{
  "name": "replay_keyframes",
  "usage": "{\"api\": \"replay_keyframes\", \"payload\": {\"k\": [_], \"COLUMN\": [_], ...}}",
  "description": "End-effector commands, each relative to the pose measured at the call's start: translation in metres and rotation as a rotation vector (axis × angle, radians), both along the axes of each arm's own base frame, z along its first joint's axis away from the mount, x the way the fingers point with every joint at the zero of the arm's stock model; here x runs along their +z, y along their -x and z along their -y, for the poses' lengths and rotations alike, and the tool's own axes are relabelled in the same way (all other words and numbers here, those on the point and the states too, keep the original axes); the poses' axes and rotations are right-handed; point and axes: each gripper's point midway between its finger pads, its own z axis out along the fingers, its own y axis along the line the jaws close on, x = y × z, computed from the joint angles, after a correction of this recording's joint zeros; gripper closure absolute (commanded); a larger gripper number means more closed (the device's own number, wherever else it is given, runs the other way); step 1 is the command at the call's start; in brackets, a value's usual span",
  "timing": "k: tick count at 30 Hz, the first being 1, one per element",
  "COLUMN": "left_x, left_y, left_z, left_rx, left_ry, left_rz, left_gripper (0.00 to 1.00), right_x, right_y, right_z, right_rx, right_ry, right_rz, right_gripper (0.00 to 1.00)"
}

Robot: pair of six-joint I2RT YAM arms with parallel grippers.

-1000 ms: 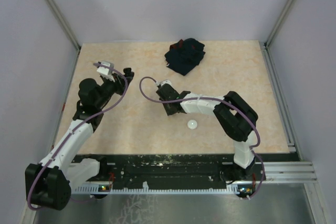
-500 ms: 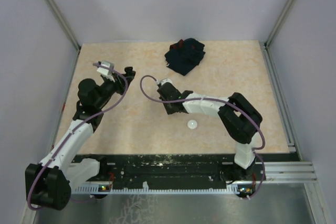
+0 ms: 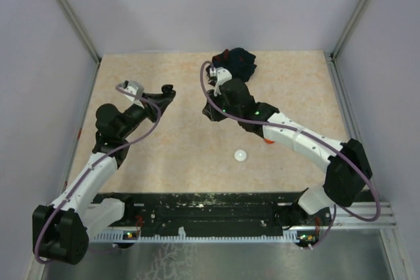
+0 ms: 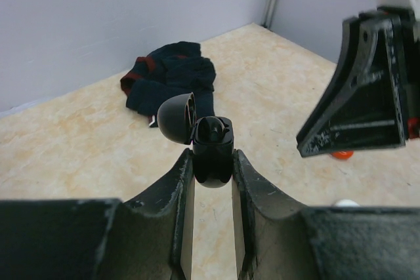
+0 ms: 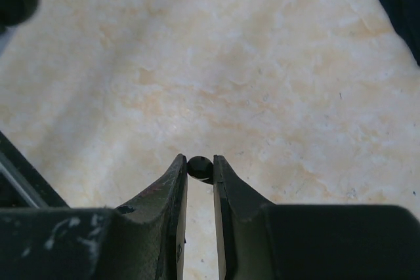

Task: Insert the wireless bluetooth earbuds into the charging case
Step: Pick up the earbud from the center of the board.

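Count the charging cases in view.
3: open black case in the left gripper, white case on the table, orange-red case partly under the right arm. Others may be hidden.

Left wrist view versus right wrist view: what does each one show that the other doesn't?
Left wrist only: the left hand shut on the black case, lid open, plus an orange-red disc and a white disc on the table. Right wrist only: a small black earbud pinched in the right hand. Both: the table, the dark cloth, and the right hand, seen from outside in the left wrist view.
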Motion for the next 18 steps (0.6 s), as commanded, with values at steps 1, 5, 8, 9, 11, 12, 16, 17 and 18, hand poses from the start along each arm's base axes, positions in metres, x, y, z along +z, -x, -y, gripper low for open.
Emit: {"api": "replay_keyframes", "payload": {"k": [1,5,8,9,11,12,16,17,18], "left_x": [0.027,0.032,0.035,0.037,0.039,0.041,0.045,0.046,0.047], "left_y": [0.023,0.036,0.048,0.052,0.06,0.063,0.072,0.075,0.078], "left_z": [0.015,0.022,0.027,0.029,0.03,0.031,0.032,0.033,0.033], "left_rx": [-0.14,-0.213,-0.272,-0.288,-0.316,-0.325,-0.356,-0.367,-0.372], "left_ry": [0.014,0.017,0.019,0.02,0.021,0.021,0.012,0.012,0.013], "left_rz": [0.148,0.21,0.26,0.28,0.316,0.336,0.38,0.392,0.403], "left_gripper": [1.0,1.0,1.0,1.0,1.0,1.0,1.0,1.0,1.0], "right_x": [0.085,0.129,0.157,0.165,0.18,0.187,0.204,0.207,0.209], "right_y": [0.006,0.016,0.03,0.035,0.045,0.051,0.063,0.065,0.068], "right_z": [-0.011,-0.012,-0.015,-0.017,-0.019,-0.021,-0.024,-0.026,-0.027], "right_rx": [0.069,0.117,0.173,0.195,0.239,0.266,0.318,0.331,0.343], "right_ry": [-0.235,-0.359,-0.465,-0.502,-0.574,-0.606,-0.718,-0.739,-0.76], "right_rz": [0.152,0.245,0.293,0.304,0.313,0.317,0.32,0.318,0.313], "right_gripper": [0.84,0.84,0.84,0.84,0.84,0.84,0.84,0.84,0.84]}}
